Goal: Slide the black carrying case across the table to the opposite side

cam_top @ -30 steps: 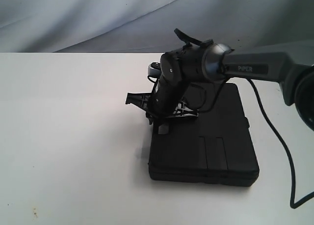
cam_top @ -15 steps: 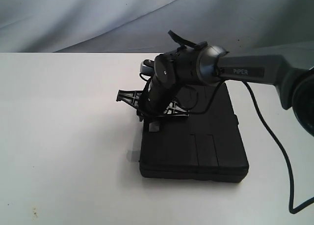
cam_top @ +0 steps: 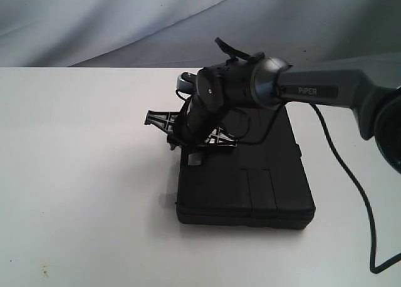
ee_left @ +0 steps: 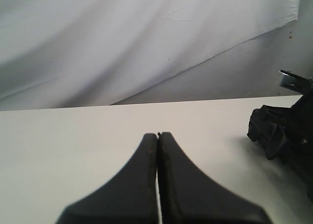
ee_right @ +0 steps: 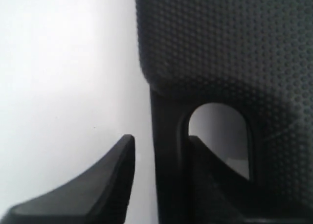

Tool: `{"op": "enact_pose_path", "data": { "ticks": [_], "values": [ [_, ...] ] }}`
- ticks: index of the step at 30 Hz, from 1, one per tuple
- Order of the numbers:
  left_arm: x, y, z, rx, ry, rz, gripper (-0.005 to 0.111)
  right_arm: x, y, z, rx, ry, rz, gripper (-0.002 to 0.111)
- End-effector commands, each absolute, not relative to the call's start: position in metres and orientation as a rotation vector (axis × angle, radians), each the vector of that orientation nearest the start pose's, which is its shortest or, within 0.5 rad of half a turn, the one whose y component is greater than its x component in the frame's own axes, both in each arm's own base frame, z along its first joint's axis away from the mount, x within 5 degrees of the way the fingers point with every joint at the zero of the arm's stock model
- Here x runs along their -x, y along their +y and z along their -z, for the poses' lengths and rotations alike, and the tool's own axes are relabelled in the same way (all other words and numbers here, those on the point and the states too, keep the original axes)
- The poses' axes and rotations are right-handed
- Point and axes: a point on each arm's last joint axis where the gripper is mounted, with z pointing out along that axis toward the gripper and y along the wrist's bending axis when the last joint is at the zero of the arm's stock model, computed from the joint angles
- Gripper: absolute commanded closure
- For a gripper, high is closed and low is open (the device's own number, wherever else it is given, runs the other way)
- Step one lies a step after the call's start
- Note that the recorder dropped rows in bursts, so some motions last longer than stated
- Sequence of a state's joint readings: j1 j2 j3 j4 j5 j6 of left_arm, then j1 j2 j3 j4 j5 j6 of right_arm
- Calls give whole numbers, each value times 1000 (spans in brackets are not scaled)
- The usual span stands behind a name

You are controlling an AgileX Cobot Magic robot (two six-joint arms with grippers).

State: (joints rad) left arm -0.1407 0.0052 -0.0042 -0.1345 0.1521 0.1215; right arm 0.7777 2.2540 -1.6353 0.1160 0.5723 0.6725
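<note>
The black carrying case (cam_top: 250, 180) lies flat on the white table (cam_top: 81, 174), right of centre. My right gripper (cam_top: 188, 150) points down at the case's left edge, where the handle is. In the right wrist view the right gripper (ee_right: 160, 137) is open and straddles the handle bar (ee_right: 168, 150). One finger sits inside the handle hole, and the other is outside over the table (ee_right: 63, 62) with a small gap to the bar. The dimpled case lid (ee_right: 220, 48) fills the upper right of that view. My left gripper (ee_left: 158, 134) is shut on nothing above the bare table (ee_left: 73, 136).
A grey-white cloth backdrop (cam_top: 125, 24) hangs behind the table. The right arm's black cable (cam_top: 351, 180) loops over the table to the right of the case. The right arm's gripper body (ee_left: 283, 131) shows at the edge of the left wrist view.
The case has slid to the left across the table together with my right gripper at its handle. The movement was larger earlier and smaller in the last half second.
</note>
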Motion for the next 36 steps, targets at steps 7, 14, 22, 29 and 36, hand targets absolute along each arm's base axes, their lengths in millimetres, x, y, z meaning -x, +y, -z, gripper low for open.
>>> {"op": "enact_pose_path", "data": {
  "ticks": [7,14,22,29,36],
  "values": [
    [-56,-10,-200,-111,1627,139,106,-342,349,-144,26,2658,-668,50],
    [-56,-10,-200,-111,1627,139,106,-343,346,-143,37,2666,-646,49],
    [-56,-10,-200,-111,1627,139,106,-345,342,-142,127,2651,-553,52],
    [-56,-10,-200,-111,1627,139,106,-346,337,-140,177,2651,-466,63],
    [-56,-10,-200,-111,1627,139,106,-343,325,-135,197,2725,-264,63]
  ]
}}
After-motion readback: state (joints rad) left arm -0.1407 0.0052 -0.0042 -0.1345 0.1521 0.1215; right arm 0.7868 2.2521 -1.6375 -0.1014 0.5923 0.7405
